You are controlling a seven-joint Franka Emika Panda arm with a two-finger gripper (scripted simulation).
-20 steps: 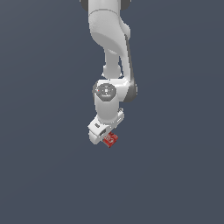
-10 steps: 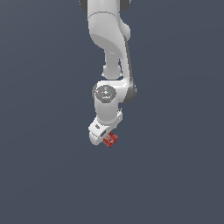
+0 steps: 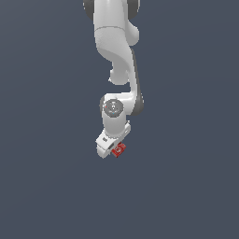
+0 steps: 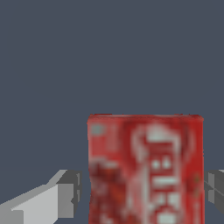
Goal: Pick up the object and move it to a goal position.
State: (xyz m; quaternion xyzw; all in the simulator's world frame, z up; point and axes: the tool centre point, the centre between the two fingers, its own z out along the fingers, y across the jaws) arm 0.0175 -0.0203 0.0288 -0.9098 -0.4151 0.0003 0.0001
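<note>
The object is a small red box with white lettering (image 4: 146, 170). It fills the lower middle of the wrist view, between my two grey fingers (image 4: 68, 194), one on each side of it. In the exterior view the red box (image 3: 118, 150) sticks out from under the white hand on the exterior view's right, and part of it is hidden by the hand. My gripper (image 3: 114, 149) is open around the box and hangs from the white arm (image 3: 119, 70), which reaches down from the top of the view. No goal marker shows in either view.
Only a plain dark grey-blue background (image 3: 186, 186) shows around the arm and beyond the box in the wrist view. No other object, container or edge is in view.
</note>
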